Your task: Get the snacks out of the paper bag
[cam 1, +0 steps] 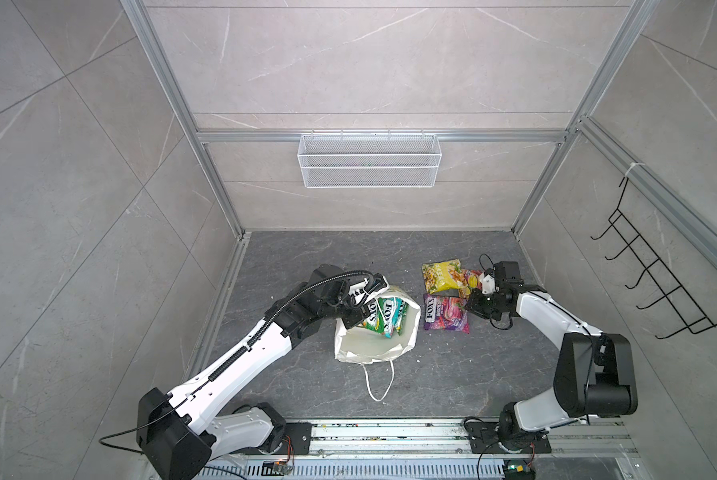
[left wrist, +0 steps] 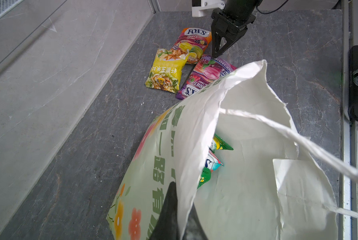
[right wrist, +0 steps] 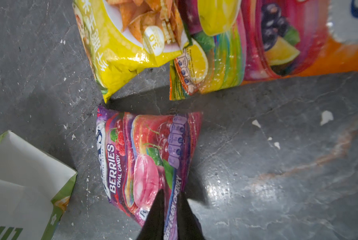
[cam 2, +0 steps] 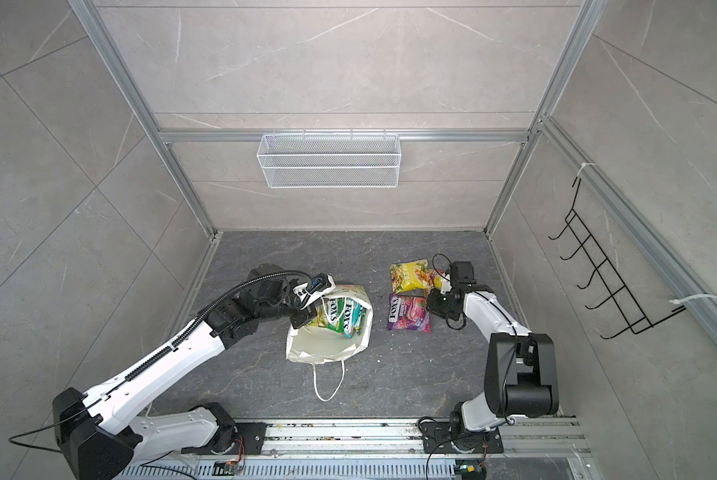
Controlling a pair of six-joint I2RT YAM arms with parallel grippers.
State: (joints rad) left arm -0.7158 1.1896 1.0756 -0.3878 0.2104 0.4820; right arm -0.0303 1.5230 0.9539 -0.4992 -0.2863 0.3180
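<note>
Left side: the left hand (left wrist: 181,218) is pinching the rim of the paper bag (cam 1: 373,349), with one finger outside the printed wall and one inside, pressed together on the paper.

Bag: one paper bag is sitting on the dark table (cam 1: 431,382), left of the middle in both top views, with its mouth gaping upward.

Right side: the right hand (right wrist: 171,193) is pointing down at one edge of the purple packet (right wrist: 142,155). Its fingers are standing close, with a thin slit between them (whether they are gripping the wrapper, I cannot tell).

Out on the table: three packets are lying to the right of the bag, apart from it. They are the purple packet, a yellow packet (cam 1: 442,274) and an orange-pink packet (left wrist: 192,39). The yellow packet is overlapping the orange-pink packet.

Inside: the packets inside the bag (cam 1: 384,313) are showing three corners in the left wrist view, green and teal-red, just beyond the left hand.
</note>
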